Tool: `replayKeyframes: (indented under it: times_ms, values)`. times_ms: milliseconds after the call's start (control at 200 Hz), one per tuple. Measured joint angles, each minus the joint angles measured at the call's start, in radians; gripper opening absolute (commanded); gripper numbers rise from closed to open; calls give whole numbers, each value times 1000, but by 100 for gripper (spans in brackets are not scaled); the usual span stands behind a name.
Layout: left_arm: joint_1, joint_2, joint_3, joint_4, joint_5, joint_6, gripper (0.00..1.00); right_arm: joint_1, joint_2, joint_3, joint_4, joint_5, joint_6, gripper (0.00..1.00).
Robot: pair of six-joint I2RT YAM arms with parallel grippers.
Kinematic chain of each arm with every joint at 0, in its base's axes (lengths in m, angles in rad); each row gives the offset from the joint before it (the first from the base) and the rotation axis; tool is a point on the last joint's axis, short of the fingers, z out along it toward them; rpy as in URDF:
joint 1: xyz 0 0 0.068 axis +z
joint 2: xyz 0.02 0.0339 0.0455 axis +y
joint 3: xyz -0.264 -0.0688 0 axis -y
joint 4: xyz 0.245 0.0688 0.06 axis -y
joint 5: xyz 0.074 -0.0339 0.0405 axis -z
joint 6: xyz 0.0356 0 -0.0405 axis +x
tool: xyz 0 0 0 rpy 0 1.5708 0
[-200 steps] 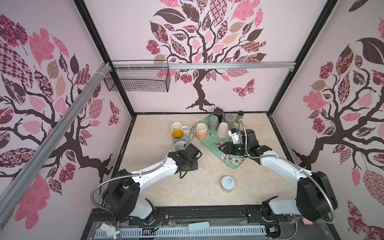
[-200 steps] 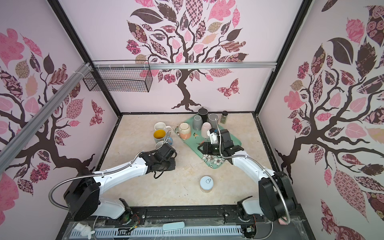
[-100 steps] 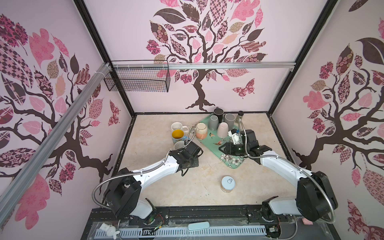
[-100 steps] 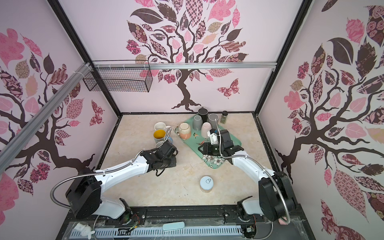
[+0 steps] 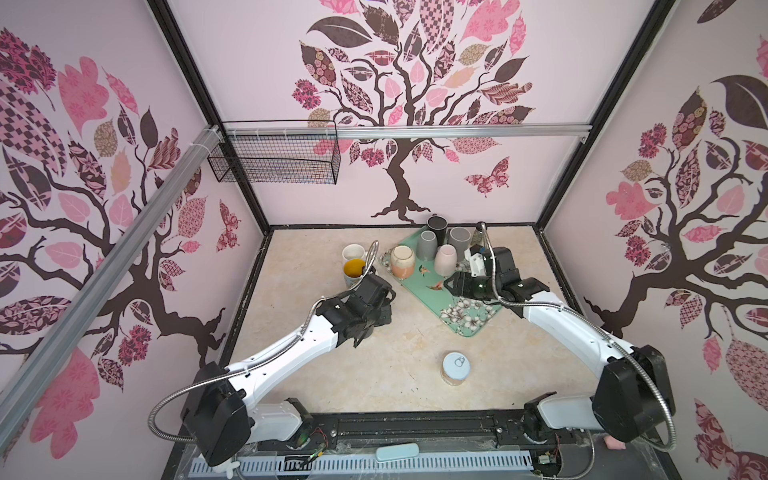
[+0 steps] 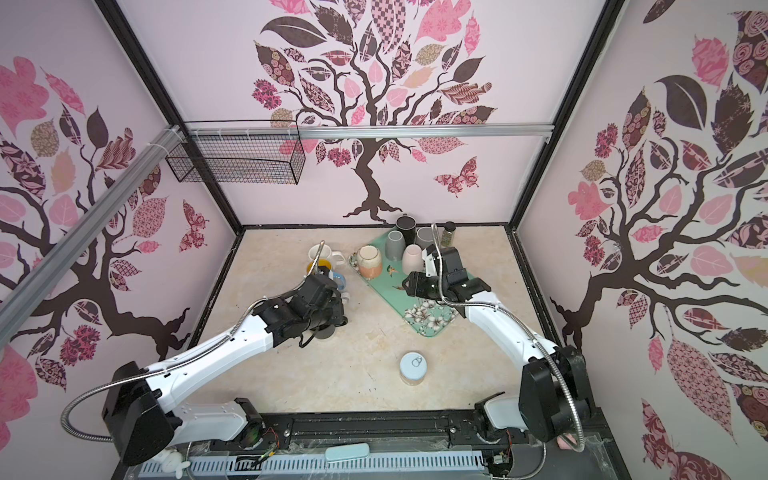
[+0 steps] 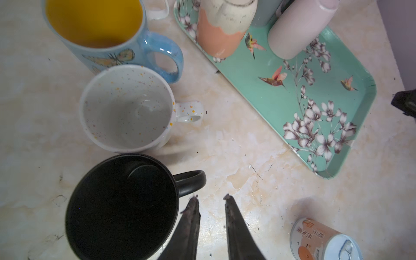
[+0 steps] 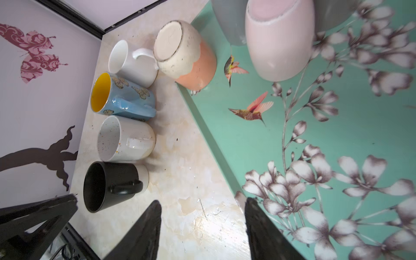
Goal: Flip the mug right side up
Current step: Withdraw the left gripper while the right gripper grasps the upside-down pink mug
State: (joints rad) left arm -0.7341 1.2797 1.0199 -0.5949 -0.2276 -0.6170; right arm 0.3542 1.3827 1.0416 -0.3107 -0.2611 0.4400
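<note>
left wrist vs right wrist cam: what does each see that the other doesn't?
Left wrist only: the can. Right wrist only: the body of the white mug and the butterfly decal. Both: black mug, speckled mug, blue mug, all upright, plus upside-down peach cup and pink cup on the teal tray.
</note>
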Motion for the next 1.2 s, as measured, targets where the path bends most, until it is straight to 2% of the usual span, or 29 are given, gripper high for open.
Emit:
replayKeyframes:
  times_ms: [215,460,695,835,1020,1200]
  values:
    - [135,-42,51,-18,22,110,29,-1,208,238,-77,124,-25,69]
    - [177,-35,152,-74,19,225,31,-27,500,577,-188,220,-72,71]
    - [221,-29,159,-100,26,255,32,-66,712,874,-285,287,-108,72]
    - [227,-28,159,-116,29,264,32,-72,795,963,-324,291,-111,71]
    - [242,-29,159,-126,30,275,34,-68,853,970,-353,280,-108,71]
    - [246,-31,159,-132,29,278,35,-68,868,970,-336,269,-113,62]
